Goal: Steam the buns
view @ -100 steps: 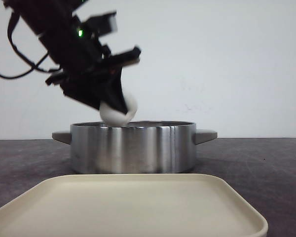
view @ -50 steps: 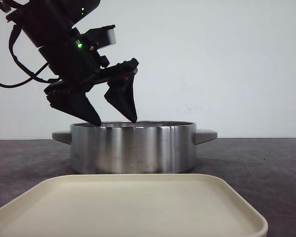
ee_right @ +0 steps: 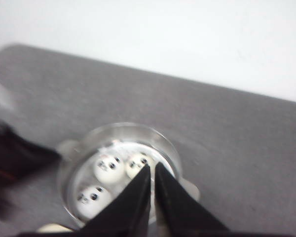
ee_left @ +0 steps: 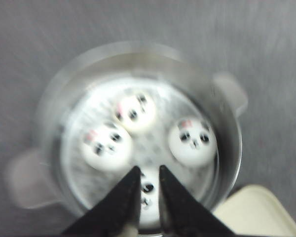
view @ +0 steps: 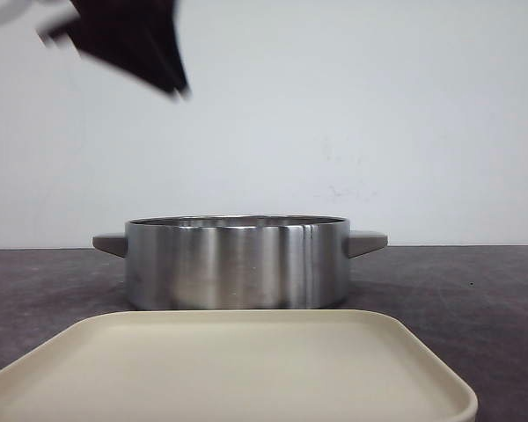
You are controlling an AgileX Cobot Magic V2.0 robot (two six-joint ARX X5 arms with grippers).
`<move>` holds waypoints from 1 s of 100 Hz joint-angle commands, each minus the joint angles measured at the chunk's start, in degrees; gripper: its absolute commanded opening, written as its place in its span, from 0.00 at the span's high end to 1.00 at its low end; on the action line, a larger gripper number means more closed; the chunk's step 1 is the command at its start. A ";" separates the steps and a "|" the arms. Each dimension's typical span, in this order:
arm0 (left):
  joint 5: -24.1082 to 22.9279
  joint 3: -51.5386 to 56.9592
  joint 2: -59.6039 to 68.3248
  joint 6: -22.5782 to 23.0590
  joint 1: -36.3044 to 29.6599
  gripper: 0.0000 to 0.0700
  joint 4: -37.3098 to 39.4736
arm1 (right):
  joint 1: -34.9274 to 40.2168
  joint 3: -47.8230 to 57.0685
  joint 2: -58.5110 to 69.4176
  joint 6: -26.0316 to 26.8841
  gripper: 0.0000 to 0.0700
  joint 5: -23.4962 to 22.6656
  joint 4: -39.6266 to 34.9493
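Four white panda-faced buns lie in the steel pot [view: 238,264], hidden by its wall in the front view. The left wrist view shows them from above: three buns [ee_left: 134,112] [ee_left: 107,145] [ee_left: 192,140] and a fourth [ee_left: 147,195] seen through the finger gap. My left gripper [ee_left: 148,170] is empty, its jaws nearly together, high above the pot; it is a dark blur at the top left of the front view [view: 178,86]. My right gripper [ee_right: 153,168] is shut and empty, high above the pot [ee_right: 163,148], where three buns [ee_right: 108,168] show.
A cream square plate [view: 229,369] lies empty in front of the pot, close to the camera; its corner shows in the left wrist view [ee_left: 251,212]. The pot has two side handles [view: 367,242]. The dark table [view: 458,290] runs back to a white wall.
My left gripper let the bun go into the pot, then rose up and to the left, and its jaws came nearly together.
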 commanded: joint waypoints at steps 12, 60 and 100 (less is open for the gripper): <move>-1.20 0.22 -11.15 0.83 3.17 1.00 -3.63 | 2.08 -8.35 -3.02 -0.48 0.99 0.24 7.13; -1.57 -6.32 -32.04 -1.33 10.71 1.00 -14.58 | 5.20 -28.68 -9.97 -3.91 0.99 -5.70 36.61; -1.57 -6.29 -34.56 -1.33 10.73 1.00 -14.51 | 5.20 -28.65 -9.99 -3.91 0.99 -5.73 36.96</move>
